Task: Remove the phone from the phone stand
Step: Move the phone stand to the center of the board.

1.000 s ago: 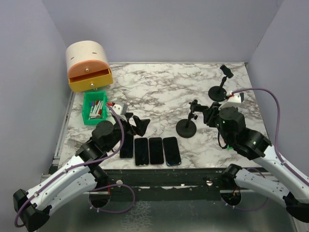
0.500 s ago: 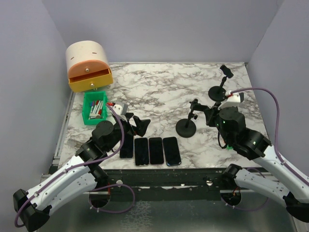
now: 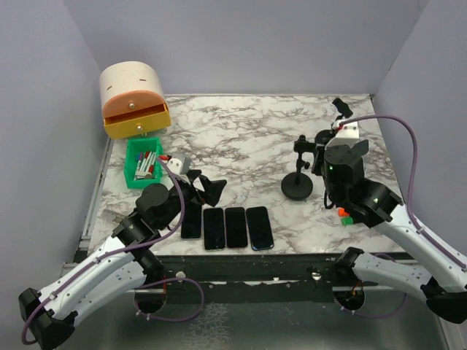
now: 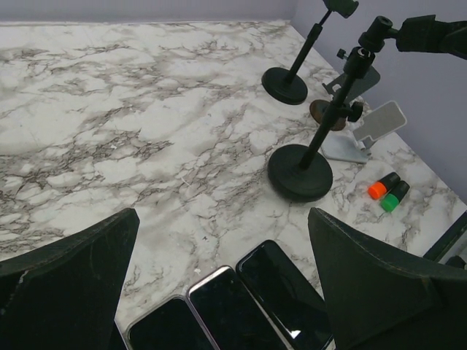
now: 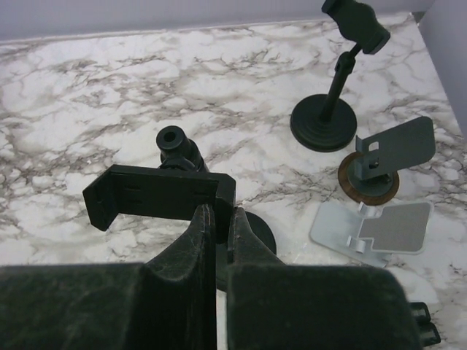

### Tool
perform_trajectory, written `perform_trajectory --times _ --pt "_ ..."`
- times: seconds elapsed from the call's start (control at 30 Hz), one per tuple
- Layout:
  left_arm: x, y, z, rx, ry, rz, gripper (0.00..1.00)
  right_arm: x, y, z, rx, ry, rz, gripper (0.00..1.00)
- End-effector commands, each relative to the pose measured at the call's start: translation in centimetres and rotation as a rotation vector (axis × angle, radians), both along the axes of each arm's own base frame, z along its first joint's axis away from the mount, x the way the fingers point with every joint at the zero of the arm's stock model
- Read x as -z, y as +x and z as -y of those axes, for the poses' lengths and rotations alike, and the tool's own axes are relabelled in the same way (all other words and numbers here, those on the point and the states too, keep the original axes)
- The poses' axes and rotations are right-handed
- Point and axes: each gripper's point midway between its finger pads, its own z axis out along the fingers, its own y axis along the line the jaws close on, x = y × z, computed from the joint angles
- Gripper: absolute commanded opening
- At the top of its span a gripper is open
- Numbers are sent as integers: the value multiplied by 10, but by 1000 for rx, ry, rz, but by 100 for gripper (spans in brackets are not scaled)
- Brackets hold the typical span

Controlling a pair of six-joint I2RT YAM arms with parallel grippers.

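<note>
Phone stand clamp (image 5: 146, 195) between clenched right jaws; left jaws wide apart, empty.

A white marble-patterned tabletop with grey veins (image 3: 241, 138) spans a booth closed in by plain pale lavender walls (image 3: 248, 44) at the back and on both sides. A dark metal rail (image 3: 292, 264) edges its near side. The light is soft and even, with faint shadows.
</note>
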Motion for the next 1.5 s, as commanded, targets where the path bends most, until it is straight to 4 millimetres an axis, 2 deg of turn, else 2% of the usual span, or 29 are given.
perform_trajectory --times 0.0,0.1,0.23,0.33,0.53,0.9,1.13,1.33,1.47 --pt "-21 -6 2 30 -54 39 99 -68 20 11 112 81 209 0" --pt "-24 -7 2 35 -63 44 99 -68 34 19 151 62 225 0" --pt "-26 -9 1 41 -71 50 99 -55 63 47 208 82 219 0" --pt "-27 -10 2 44 -73 52 99 -50 76 60 213 125 261 0" --pt "-24 -10 6 61 -71 42 99 -35 91 54 193 155 276 0" --pt "-23 -9 6 59 -70 42 99 -10 100 54 202 138 252 0" --pt "-23 -10 5 57 -71 41 99 8 97 66 258 99 226 0" --pt "-24 -11 6 64 -73 43 99 -9 89 70 258 99 252 0" --pt "-25 -11 5 62 -76 45 99 -13 86 73 257 85 261 0"
